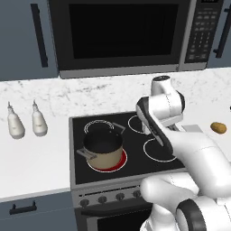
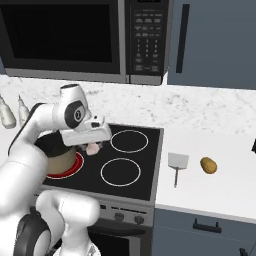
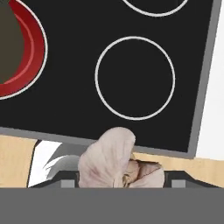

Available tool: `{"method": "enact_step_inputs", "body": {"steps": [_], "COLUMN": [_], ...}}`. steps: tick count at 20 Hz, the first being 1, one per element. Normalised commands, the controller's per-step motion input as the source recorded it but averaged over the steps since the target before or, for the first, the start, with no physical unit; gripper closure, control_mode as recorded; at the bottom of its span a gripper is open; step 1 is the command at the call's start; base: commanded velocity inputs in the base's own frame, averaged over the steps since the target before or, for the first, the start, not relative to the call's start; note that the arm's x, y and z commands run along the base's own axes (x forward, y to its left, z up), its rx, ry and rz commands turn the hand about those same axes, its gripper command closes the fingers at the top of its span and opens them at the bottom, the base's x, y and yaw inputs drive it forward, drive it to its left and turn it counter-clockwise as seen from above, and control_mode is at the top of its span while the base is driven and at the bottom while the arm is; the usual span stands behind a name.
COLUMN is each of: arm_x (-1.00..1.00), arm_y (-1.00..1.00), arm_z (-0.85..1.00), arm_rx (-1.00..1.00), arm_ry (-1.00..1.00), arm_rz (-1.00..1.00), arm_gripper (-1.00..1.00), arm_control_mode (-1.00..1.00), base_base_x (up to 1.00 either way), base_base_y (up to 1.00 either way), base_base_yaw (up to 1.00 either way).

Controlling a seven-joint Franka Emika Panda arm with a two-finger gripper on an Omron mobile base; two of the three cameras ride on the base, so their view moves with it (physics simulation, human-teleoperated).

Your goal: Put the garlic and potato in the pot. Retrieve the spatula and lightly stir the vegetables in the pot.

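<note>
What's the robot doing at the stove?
The robot arm is holding the garlic in its gripper above the stovetop, just beside the pot. The pot sits on a glowing red burner. The potato waits on the counter to the stove's right, with the spatula lying between it and the stove.

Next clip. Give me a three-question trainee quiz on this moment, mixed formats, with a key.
1. True or false: the potato already lies in the pot.
2. What does the hand carry?
A. the spatula
B. the garlic
C. nothing
3. Fill in: the spatula lies on the counter between the stove and the ____.

Key
1. False. It lies on the counter right of the stove.
2. B. The pale garlic sits between the fingers, above the stovetop beside the pot.
3. potato
</note>
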Motion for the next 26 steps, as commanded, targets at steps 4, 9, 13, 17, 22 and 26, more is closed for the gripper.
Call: {"method": "enact_step_inputs", "body": {"steps": [4, 9, 13, 17, 22, 26], "arm_x": [0.00, 0.14, 0.77, 0.96, 0.67, 0.24], "arm_y": [1.00, 1.00, 0.96, 0.79, 0.65, 0.34], "arm_z": [0.00, 0.00, 0.00, -0.03, -0.64, -0.73], "arm_rx": [0.00, 0.00, 0.04, 0.05, 0.03, 0.00], "arm_ry": [-0.01, -0.01, 0.00, 0.00, 0.02, 0.03], "arm_rz": [0.46, 0.41, 0.30, 0.20, 0.14, 0.05], "arm_gripper": [1.00, 1.00, 1.00, 1.00, 1.00, 1.00], "arm_control_mode": [-1.00, -1.00, -1.00, -1.00, -1.00, -1.00], "base_base_x": [0.00, 0.00, 0.00, 0.00, 0.00, 0.00], "base_base_y": [0.00, 0.00, 0.00, 0.00, 0.00, 0.00], "base_base_yaw": [0.00, 0.00, 0.00, 0.00, 0.00, 0.00]}}
